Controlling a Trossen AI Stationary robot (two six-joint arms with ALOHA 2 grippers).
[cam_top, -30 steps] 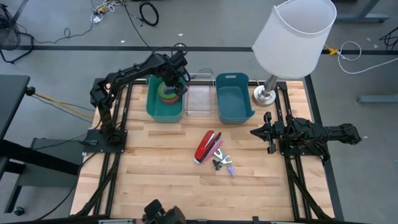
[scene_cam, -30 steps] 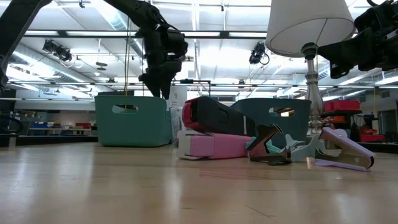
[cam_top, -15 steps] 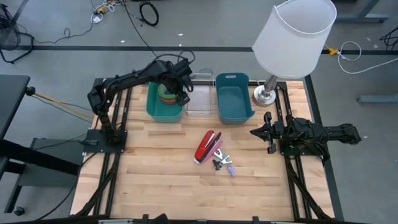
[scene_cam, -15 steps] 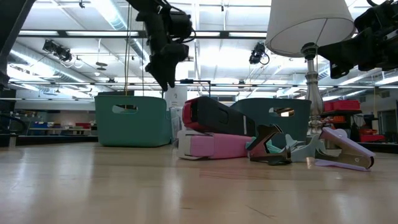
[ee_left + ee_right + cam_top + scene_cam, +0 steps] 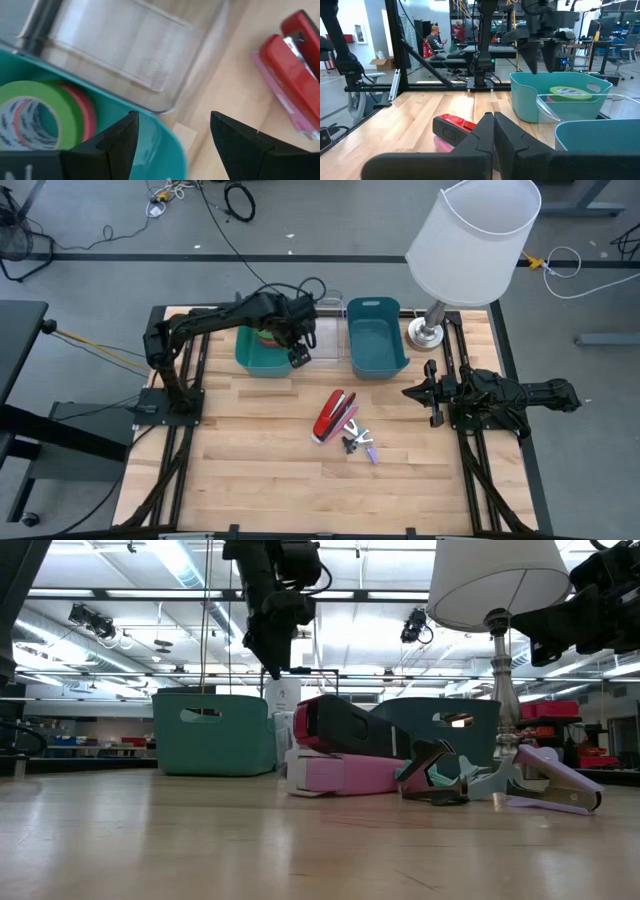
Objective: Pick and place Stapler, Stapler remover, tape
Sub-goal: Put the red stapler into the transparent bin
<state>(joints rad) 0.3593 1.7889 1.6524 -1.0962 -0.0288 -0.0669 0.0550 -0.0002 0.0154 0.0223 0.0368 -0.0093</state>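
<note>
We note three bins at the table's far edge: a teal bin (image 5: 262, 352) holding the tape rolls (image 5: 35, 107), a clear bin (image 5: 322, 338) and a blue bin (image 5: 375, 338). The left gripper (image 5: 299, 354) hangs above the teal bin's near right corner, fingers spread wide and empty. The stapler (image 5: 332, 415) lies mid-table, nearer the operator's edge and to the right of that gripper, long axis running diagonally, top toward the bins. The staple removers (image 5: 359, 444) sit just beside its lower end. We judge the left arm nearer; the right gripper (image 5: 432, 394) waits at the table's right side, fingers pressed together.
</note>
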